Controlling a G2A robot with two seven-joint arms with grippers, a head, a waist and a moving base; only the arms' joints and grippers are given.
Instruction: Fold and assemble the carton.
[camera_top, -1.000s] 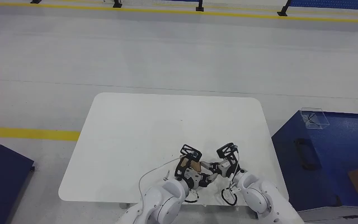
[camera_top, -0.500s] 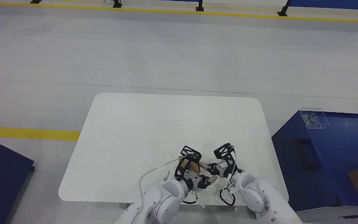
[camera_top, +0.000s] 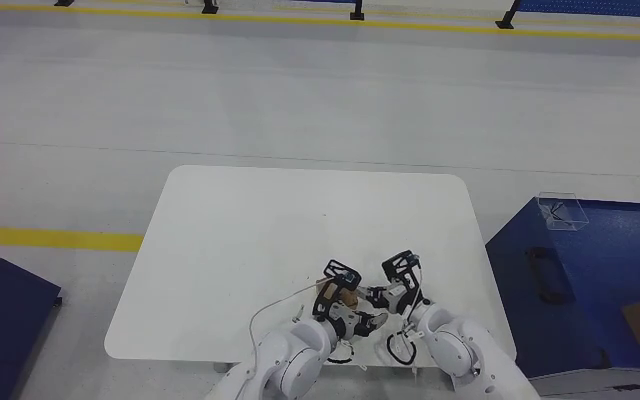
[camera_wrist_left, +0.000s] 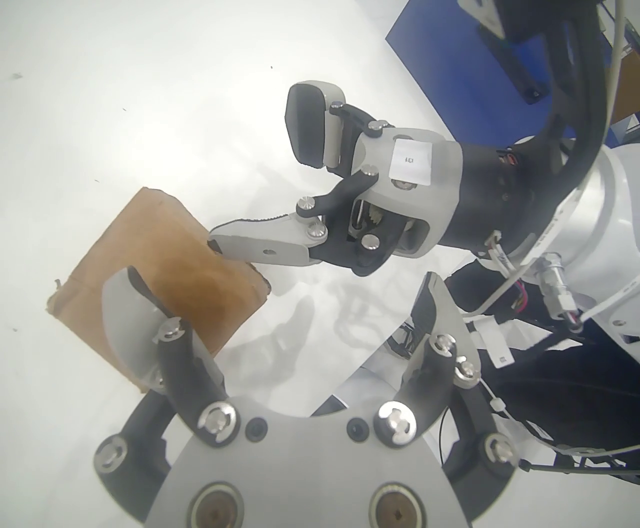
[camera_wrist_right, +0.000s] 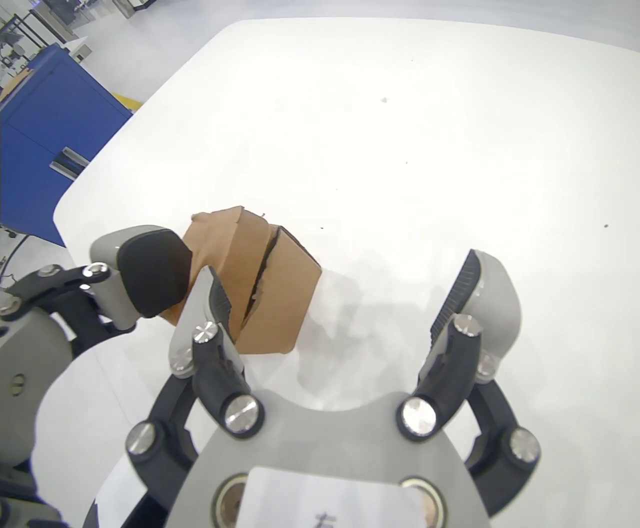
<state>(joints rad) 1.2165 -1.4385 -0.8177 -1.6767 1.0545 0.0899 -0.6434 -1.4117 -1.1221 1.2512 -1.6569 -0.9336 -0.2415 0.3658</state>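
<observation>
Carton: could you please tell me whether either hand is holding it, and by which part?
Neither hand is closed on the carton. The left hand and right hand are both open, with one finger of each against its sides.

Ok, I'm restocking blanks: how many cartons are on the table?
1. The carton lies near the table's robot-side edge, between the left gripper and the right gripper, both open. The arms may hide a part of the table beneath them.
</observation>
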